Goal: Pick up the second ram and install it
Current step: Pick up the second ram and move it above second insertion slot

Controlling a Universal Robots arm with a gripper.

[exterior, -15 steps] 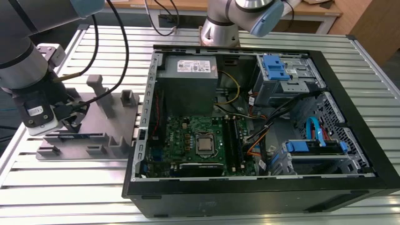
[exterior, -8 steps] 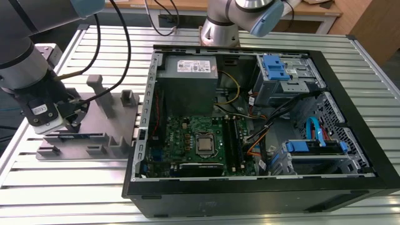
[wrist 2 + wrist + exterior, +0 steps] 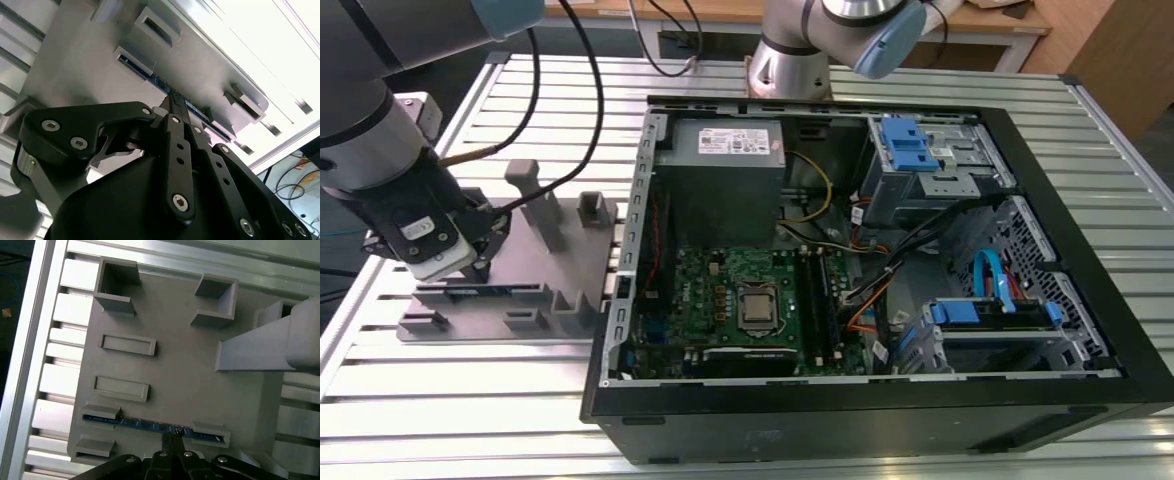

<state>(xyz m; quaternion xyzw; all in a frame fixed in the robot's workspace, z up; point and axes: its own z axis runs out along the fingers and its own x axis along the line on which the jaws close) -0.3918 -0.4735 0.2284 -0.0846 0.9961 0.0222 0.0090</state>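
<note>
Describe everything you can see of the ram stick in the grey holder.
The second ram is a long, thin board seen edge-on, and the edge looks dark bluish. It stands on edge in the end slots of the grey holder, which sits on the slatted table outside the computer case. The gripper is closed at the board's upper edge.

The arm's base point(image 3: 787, 62) is out of sight in the exterior view. Its dark forearm point(image 3: 360, 110) slants down at the exterior view's left, with the wrist turned downward. The gripper point(image 3: 478, 268) points straight down. In both wrist views its fingers point(image 3: 175, 130) are drawn close together, tips closed at the upper edge of the second ram point(image 3: 135, 423).
</note>
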